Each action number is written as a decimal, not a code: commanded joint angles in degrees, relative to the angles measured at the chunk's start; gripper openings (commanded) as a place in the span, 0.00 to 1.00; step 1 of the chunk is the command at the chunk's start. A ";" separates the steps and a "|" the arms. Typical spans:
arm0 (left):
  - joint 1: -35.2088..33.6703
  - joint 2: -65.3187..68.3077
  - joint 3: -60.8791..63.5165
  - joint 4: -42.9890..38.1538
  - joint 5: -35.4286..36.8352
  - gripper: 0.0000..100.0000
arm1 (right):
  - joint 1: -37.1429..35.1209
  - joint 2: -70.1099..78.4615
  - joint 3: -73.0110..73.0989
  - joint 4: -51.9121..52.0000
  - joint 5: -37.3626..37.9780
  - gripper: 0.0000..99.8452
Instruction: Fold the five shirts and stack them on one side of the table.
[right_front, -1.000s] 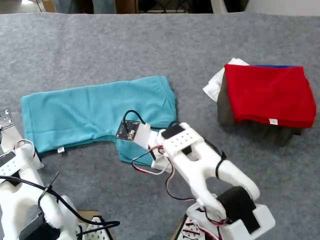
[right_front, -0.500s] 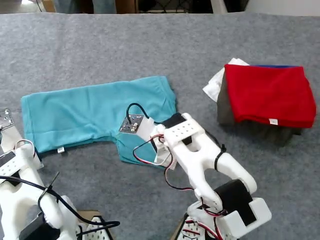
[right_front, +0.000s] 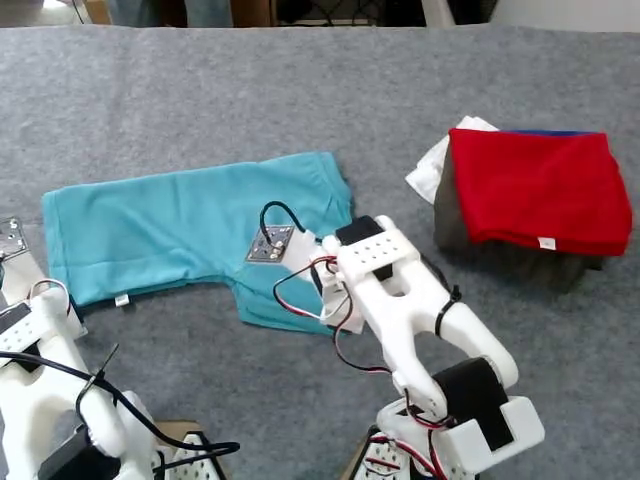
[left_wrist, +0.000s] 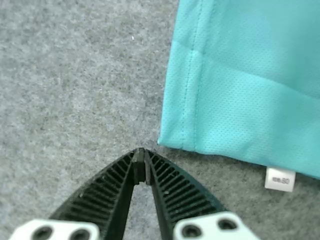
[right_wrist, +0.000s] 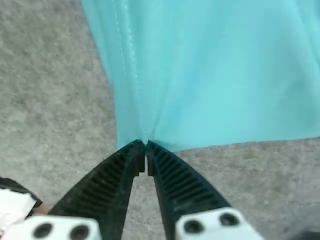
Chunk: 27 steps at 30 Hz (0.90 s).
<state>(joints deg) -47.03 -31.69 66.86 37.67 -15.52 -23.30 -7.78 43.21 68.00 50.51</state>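
Note:
A teal shirt (right_front: 180, 230) lies spread flat on the grey table (right_front: 300, 100), left of centre. My right arm (right_front: 372, 268) stands over the shirt's near right flap. In the right wrist view my right gripper (right_wrist: 145, 146) is shut on a pinched fold at the edge of the teal shirt (right_wrist: 210, 65). My left gripper (left_wrist: 140, 162) is shut with nothing in it, resting just short of the hemmed corner of the teal shirt (left_wrist: 240, 75). A white tag (left_wrist: 279, 178) hangs from that hem. At the right side sits a stack of folded shirts with a red shirt (right_front: 540, 190) on top.
Under the red shirt, grey, white and blue folded cloth (right_front: 432, 170) shows at the edges of the stack. My left arm (right_front: 40, 340) sits at the near left corner. Bare grey table lies along the far side and between the teal shirt and the stack.
My right arm has shifted a little to the right and away, drawing the shirt's near flap with it. The left arm and the stack have not moved.

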 joint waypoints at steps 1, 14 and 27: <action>0.66 -0.88 -0.13 -0.35 -1.85 0.03 | -0.35 -0.31 -2.51 2.02 0.79 0.12; 0.66 -1.23 0.40 -0.53 -1.85 0.03 | -8.53 -3.12 -5.32 3.69 0.44 0.18; 0.75 -1.23 0.40 -0.53 -1.85 0.03 | -18.64 3.03 -5.49 -2.81 -5.10 0.18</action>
<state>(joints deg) -47.03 -31.69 67.38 37.67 -16.84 -41.23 -5.23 40.04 65.89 46.20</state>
